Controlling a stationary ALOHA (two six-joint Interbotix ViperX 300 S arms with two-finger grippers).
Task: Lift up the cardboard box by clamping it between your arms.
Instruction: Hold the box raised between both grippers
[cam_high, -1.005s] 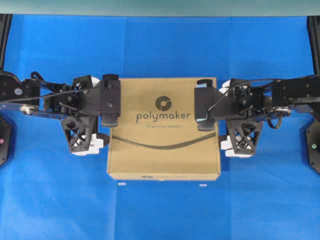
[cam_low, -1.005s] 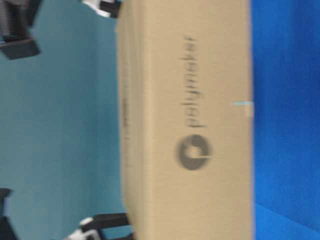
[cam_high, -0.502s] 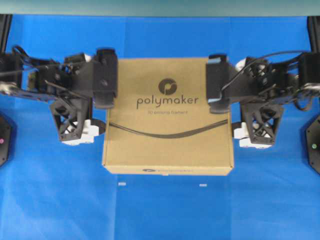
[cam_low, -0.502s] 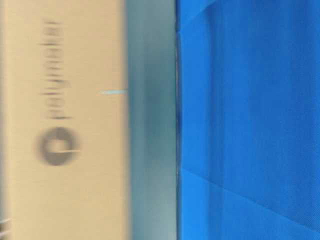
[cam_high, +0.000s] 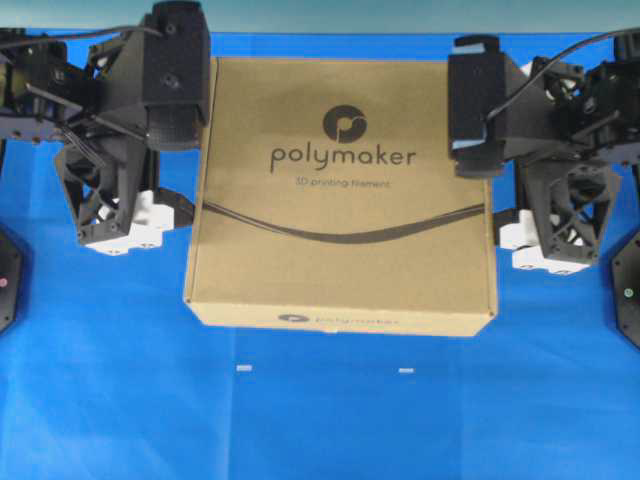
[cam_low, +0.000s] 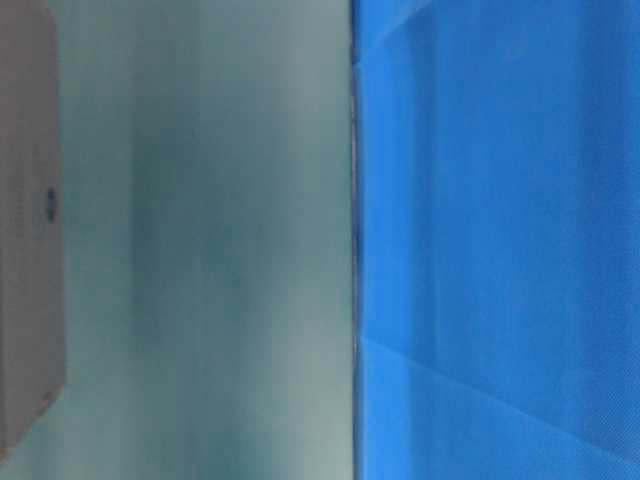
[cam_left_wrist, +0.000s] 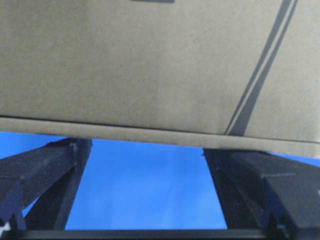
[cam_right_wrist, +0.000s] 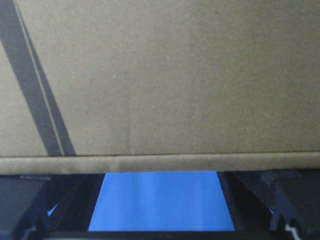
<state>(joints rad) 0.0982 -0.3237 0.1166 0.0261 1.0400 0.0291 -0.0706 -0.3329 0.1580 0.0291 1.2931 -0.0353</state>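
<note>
Cardboard box (cam_high: 340, 195) at frame center, squeezed btwn left arm (cam_high: 130, 120) & right arm (cam_high: 540, 130), above blue worktop (cam_high: 320, 420). Jaws both spread wide, holding the box between the two grippers.

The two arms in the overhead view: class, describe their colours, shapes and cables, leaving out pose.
Both the left arm and right arm are black, each with a triangular lattice frame, a white block low down, and thin black cables looping over it.
</note>
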